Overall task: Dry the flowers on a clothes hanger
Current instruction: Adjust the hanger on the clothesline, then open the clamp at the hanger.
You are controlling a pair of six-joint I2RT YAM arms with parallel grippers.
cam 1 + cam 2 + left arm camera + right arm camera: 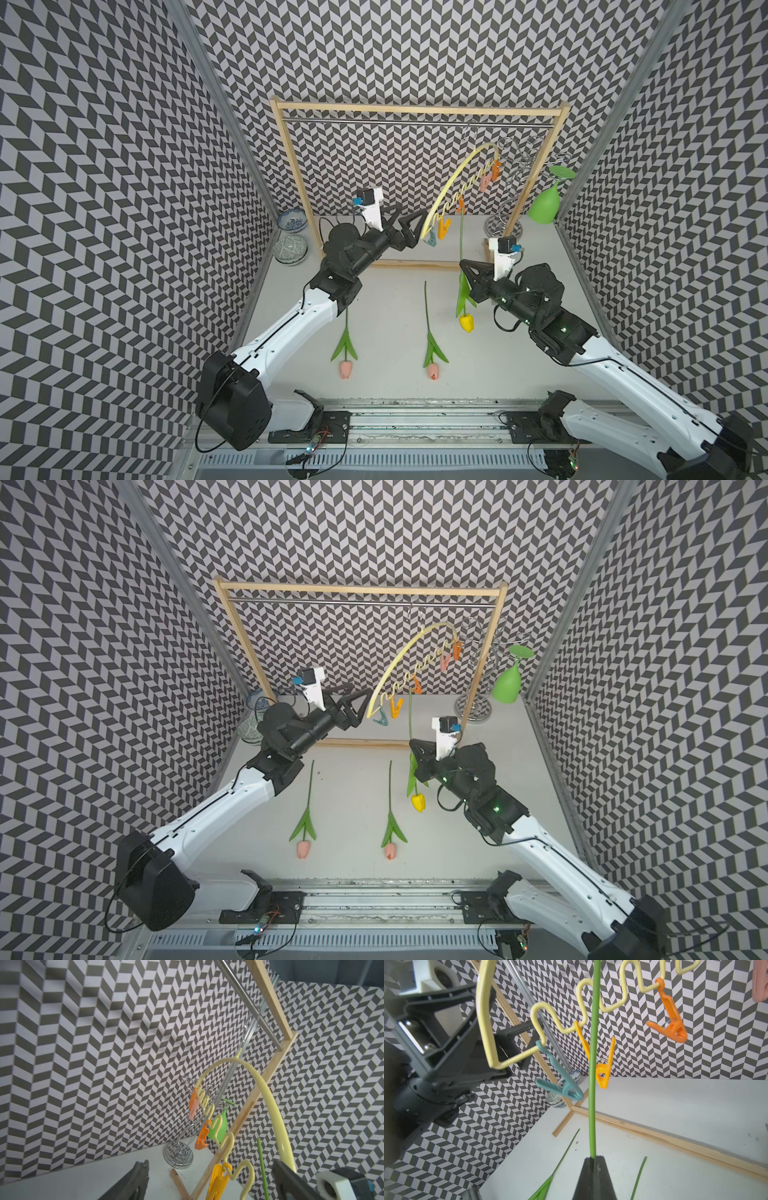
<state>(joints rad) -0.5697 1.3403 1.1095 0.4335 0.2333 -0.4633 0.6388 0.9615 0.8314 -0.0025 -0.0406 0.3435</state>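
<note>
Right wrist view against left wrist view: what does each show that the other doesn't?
Only right wrist: the right end effector shut on the yellow tulip stem, and the teal clothespin. Only left wrist: the wire spiral stand and green glass. Both: the clothes hanger, yellow clothespin and that stem.

The clothes hanger (483, 1012) is hemmed in: the wooden rack (415, 109) and wire spiral stand (498, 226) crowd its far end, the left gripper (415, 216), jaws wide, straddles its near end, and the stem of the yellow tulip (592, 1105) rises to its wavy bar. On my side of it, two pink tulips lie on the table (386, 316).
</note>
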